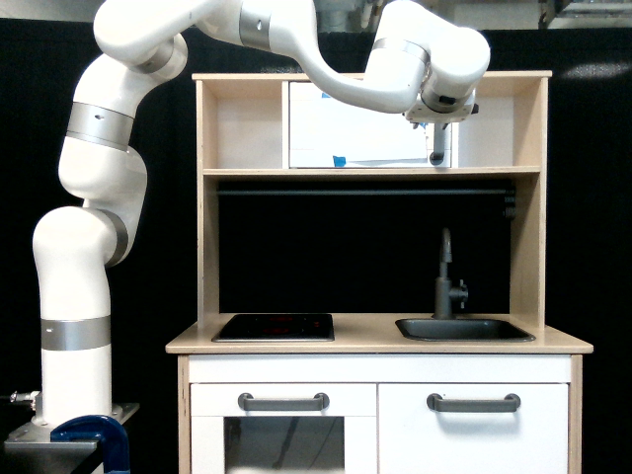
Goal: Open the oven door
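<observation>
The white arm (118,168) arches over the play kitchen (375,346); its gripper (440,117) sits at the oven door (360,133) handle (436,146) on the upper shelf, grip state unclear, against a black backdrop

Count, exterior view:
- Robot arm (94,257): 1, at 9 o'clock.
- White doors: 3. The oven door (360,133) at 12 o'clock; windowed door (282,430) and plain cupboard door (474,430) at 6 o'clock.
- Grey bar handles: 3; one vertical (436,148), two horizontal (283,402) (474,402).
- Hob (275,327): 1.
- Sink (464,330): 1.
- Tap (446,276): 1.
- Blue tape bits (339,161): 3 visible.
</observation>
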